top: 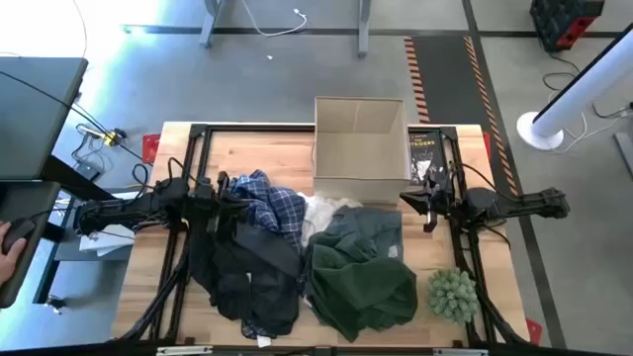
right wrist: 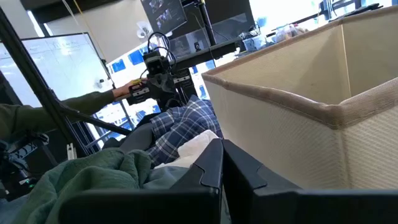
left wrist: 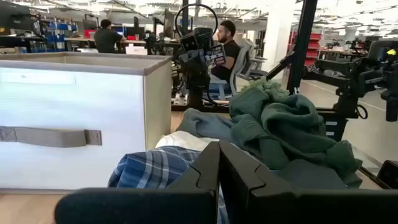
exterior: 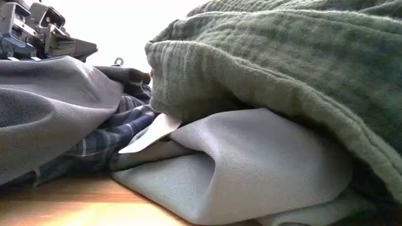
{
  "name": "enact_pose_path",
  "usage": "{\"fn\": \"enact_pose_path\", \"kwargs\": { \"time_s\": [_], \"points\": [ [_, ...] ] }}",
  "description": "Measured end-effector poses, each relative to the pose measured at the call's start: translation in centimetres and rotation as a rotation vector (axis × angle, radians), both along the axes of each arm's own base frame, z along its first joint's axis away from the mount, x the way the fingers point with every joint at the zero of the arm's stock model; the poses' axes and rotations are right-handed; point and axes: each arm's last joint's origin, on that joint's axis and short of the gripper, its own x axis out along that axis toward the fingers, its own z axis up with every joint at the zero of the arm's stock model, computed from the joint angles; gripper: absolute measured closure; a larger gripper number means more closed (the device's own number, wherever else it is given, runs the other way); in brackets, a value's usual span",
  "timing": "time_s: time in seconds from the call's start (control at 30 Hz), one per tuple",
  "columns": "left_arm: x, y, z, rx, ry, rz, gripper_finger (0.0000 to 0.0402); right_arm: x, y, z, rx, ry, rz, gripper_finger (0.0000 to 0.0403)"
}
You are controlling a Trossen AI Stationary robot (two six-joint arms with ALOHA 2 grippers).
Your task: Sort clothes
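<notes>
The clothes lie in a pile on the table's middle. A blue-and-white plaid shirt (top: 275,205) is at the far left of the pile, and a black garment (top: 247,272) lies on its near side. A white one (top: 318,212) is in the middle. A dark green one (top: 361,279) lies at the right, on a grey one (top: 374,225). My left gripper (top: 229,193) is shut at the plaid shirt's left edge (left wrist: 155,171). My right gripper (top: 404,201) is shut right of the pile, beside the box. Both show nothing between the fingers.
An open beige fabric box (top: 359,148) stands at the table's far middle; it also shows in the left wrist view (left wrist: 74,124) and the right wrist view (right wrist: 311,124). A small spiky green plant (top: 453,294) stands near the front right. People sit in the room beyond the table.
</notes>
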Motion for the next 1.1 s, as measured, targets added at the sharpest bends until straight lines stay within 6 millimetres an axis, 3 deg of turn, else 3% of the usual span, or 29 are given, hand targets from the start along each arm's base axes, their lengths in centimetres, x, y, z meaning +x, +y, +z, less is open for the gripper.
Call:
{"fn": "enact_pose_path", "kwargs": {
  "time_s": [1.03,1.1],
  "points": [
    [0.00,0.00,0.00,0.000,0.000,0.000,0.0398,-0.01,-0.04,0.02,-0.039,0.007,-0.015,0.0402],
    [0.00,0.00,0.00,0.000,0.000,0.000,0.0398,-0.02,-0.09,0.31,0.058,-0.044,-0.026,0.0402]
  ]
}}
